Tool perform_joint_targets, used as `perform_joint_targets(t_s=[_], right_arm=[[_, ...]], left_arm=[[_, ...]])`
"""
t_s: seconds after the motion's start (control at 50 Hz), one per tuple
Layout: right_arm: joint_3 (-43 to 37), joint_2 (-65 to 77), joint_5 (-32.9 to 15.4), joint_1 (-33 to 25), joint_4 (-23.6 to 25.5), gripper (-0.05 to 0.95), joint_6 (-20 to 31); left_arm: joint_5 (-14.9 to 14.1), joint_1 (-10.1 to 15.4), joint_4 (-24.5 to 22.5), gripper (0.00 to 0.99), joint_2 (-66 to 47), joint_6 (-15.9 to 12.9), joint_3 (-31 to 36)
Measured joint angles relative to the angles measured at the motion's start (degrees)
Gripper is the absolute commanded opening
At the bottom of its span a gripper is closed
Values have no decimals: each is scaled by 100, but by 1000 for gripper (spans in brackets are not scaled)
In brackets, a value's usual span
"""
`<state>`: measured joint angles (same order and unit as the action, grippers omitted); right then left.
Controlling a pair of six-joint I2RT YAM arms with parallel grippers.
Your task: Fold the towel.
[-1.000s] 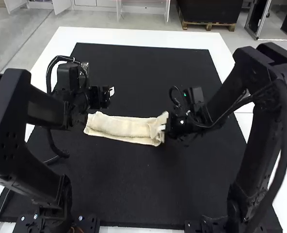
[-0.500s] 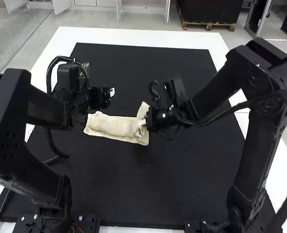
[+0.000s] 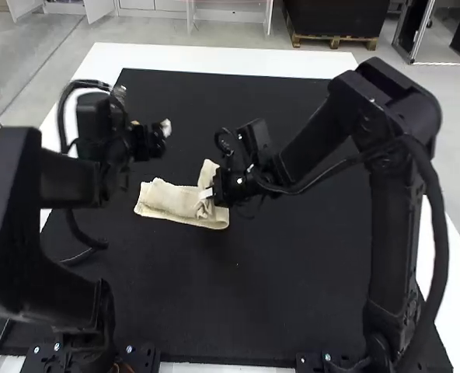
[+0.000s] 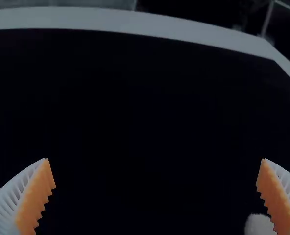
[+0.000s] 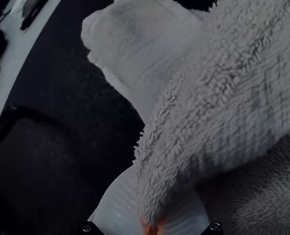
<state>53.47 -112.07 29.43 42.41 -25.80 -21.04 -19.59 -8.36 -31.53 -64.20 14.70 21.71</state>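
Cream terry makes up the one towel (image 3: 168,200), a narrow strip lying across the black mat (image 3: 238,303), its right end turned over and bunched. Right there, touching it, is the right gripper (image 3: 207,193), pinched tight on a bit of that turned-over end; the right wrist view shows the white fingers (image 5: 118,205) brought together with the thick, looped pile nipped between them. The left gripper (image 3: 151,128) hangs apart from the towel, beyond its left end, and in the left wrist view the left gripper (image 4: 155,159) has its orange pads (image 4: 37,200) spread wide. As for room, the mat runs on in front of the towel and a good way behind it, with the white table (image 3: 214,58) edge well past its far side. Less room lies to the towel's left, where the left arm (image 3: 63,179) stands; the right arm (image 3: 405,256) stands well to its right and reaches in over the mat. Counted up: one towel, one mat, two arms, two grippers with two fingers apiece.
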Motion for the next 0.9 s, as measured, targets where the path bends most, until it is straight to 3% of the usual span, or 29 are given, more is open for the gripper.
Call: perform_joint_targets(t_s=[0.1,0.22,0.9], right_arm=[[302,-205,-9,155,4,-20,-2],[730,-452,-9,328,149,-20,-17],[2730,-1718,-90,695,667,-16,-105]], left_arm=[[31,-415,-48,970,267,22,0],[26,-719,20,970,479,37,0],[-455,-1519,39,970,503,39,0]])
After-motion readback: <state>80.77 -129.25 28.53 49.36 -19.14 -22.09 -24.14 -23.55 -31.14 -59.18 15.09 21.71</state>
